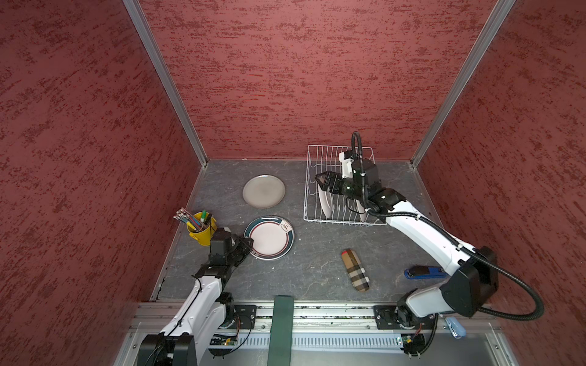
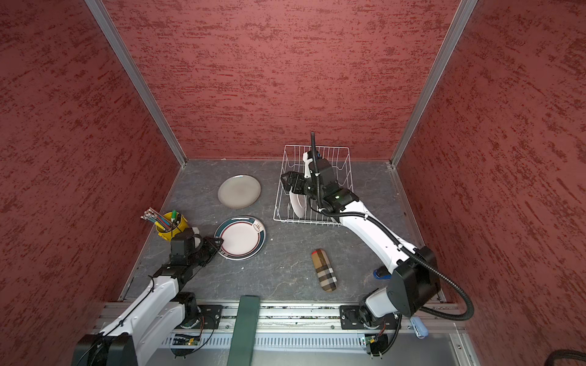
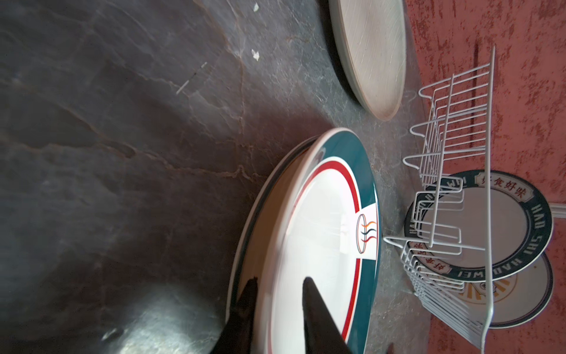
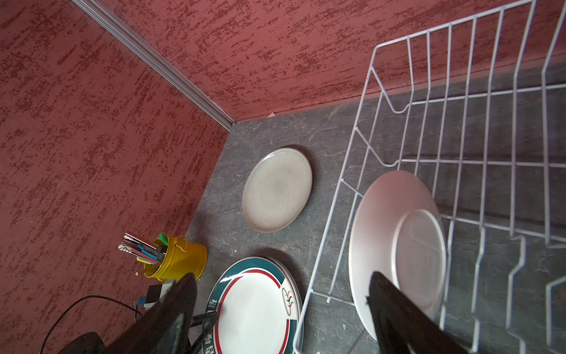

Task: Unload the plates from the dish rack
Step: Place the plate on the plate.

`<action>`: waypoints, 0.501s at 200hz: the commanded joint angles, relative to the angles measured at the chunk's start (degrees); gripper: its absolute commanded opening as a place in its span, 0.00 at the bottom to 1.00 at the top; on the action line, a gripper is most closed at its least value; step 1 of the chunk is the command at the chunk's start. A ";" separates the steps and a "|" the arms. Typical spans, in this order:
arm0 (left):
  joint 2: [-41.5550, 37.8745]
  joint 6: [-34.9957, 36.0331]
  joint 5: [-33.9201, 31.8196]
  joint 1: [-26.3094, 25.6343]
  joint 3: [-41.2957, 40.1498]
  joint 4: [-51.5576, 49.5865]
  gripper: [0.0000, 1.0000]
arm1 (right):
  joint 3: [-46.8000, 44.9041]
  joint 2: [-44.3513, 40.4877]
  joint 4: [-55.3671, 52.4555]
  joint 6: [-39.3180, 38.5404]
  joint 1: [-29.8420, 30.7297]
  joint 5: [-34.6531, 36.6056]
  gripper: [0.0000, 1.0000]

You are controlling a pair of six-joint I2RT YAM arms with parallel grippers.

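Left claw [image 3: 279,283] released, fingers [image 3: 315,309] a little apart astride the near rim of the green-banded plate [image 3: 321,245]. Plate flat on the bench [image 1: 317,260], stacked on a second plate with only its edge showing, off the near corner of the dish rack [image 1: 336,158], clear of the wire.

Grey-beige plate [image 1: 263,191] also flat, farther back, beside the rack's side wall.

Right claw [image 1: 319,181] released, spread wide above that same side wall, one finger close over a white plate back. Contact not clear.

Inside the rack, two plates on edge between the prongs: green-lettered plate [image 3: 490,220] nearer the wall facing the stack, orange-sunburst plate [image 3: 520,294] deeper in.

Well apart from the rack: yellow bucket [image 1: 203,233] of pens beyond the stack, plaid case [image 1: 355,269] and blue stapler [image 1: 423,272] toward the arm bases.
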 commanded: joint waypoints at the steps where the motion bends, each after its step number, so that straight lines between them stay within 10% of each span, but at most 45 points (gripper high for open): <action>1: -1.39 0.34 -0.34 0.29 -0.57 -0.83 0.36 | 0.21 -0.84 -0.62 -0.96 -0.46 1.61 0.88; 25: -2.23 1.90 -0.66 -0.06 0.19 -3.38 0.63 | -0.33 -0.86 -0.52 -1.10 -0.46 1.86 0.88; 100: -4.02 5.62 -10.38 -6.72 4.15 -11.43 0.74 | -0.19 -2.53 -0.94 -1.42 -0.51 2.83 0.88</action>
